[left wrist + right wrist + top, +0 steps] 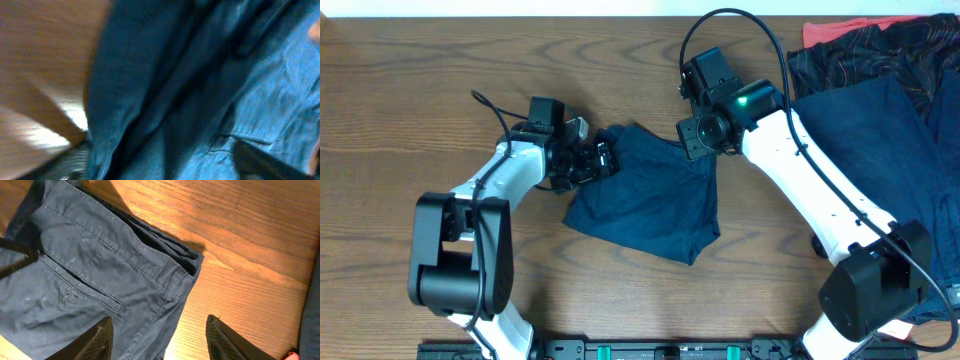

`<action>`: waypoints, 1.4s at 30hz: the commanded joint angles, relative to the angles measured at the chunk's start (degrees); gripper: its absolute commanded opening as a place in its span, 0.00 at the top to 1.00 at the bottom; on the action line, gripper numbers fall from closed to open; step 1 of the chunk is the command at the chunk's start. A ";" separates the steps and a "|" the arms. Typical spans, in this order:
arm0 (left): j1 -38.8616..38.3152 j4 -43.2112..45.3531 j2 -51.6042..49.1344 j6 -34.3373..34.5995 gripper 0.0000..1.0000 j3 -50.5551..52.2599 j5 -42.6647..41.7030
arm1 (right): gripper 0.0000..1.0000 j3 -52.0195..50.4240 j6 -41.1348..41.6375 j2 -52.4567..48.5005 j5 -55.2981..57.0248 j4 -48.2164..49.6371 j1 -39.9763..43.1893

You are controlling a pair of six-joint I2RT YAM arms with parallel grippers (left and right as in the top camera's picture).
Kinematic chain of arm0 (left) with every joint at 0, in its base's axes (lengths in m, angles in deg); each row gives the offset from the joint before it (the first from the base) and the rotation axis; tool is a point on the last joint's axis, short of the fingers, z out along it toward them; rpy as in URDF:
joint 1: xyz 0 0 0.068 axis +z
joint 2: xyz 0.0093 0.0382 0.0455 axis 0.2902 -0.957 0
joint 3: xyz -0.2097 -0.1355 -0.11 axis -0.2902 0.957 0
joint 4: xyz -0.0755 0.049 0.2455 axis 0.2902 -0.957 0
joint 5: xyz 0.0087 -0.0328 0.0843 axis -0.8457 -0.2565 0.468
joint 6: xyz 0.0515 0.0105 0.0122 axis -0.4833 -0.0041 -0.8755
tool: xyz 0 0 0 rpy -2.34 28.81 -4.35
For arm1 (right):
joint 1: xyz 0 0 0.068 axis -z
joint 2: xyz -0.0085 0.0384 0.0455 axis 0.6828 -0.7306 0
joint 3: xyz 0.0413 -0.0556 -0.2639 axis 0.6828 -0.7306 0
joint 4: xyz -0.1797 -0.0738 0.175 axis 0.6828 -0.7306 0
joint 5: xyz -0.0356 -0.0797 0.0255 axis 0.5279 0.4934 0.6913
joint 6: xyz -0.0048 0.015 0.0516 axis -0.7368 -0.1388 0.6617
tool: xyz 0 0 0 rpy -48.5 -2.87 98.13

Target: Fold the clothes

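Dark navy shorts (645, 195) lie folded on the wooden table (420, 120), mid-table. My left gripper (600, 160) is at their upper left corner. The left wrist view is blurred and filled with navy cloth (200, 90), and the left gripper's (160, 160) fingers stand wide apart with cloth between them. My right gripper (705, 135) is open and hovers over the shorts' upper right corner. In the right wrist view the right gripper (159, 320) spans the waistband edge of the shorts (90, 265), one finger over cloth, one over wood.
A pile of clothes lies at the far right: a coral-red piece (840, 30), a black red-patterned piece (860, 55) and more navy cloth (880, 150). The right arm stretches across the pile's left edge. Bare wood (250, 255) lies beside the shorts.
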 commanded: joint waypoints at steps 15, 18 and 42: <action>19.39 -4.33 5.51 -1.49 0.94 -1.22 10.08 | 0.44 0.92 2.38 0.57 6.12 -5.35 3.72; 27.76 -3.82 8.74 0.46 0.94 -1.29 10.93 | 0.44 0.92 3.04 0.57 6.14 -5.49 5.51; 31.47 -6.64 21.00 1.29 0.14 -1.29 9.03 | 0.18 0.92 6.14 0.57 -8.17 -4.92 22.14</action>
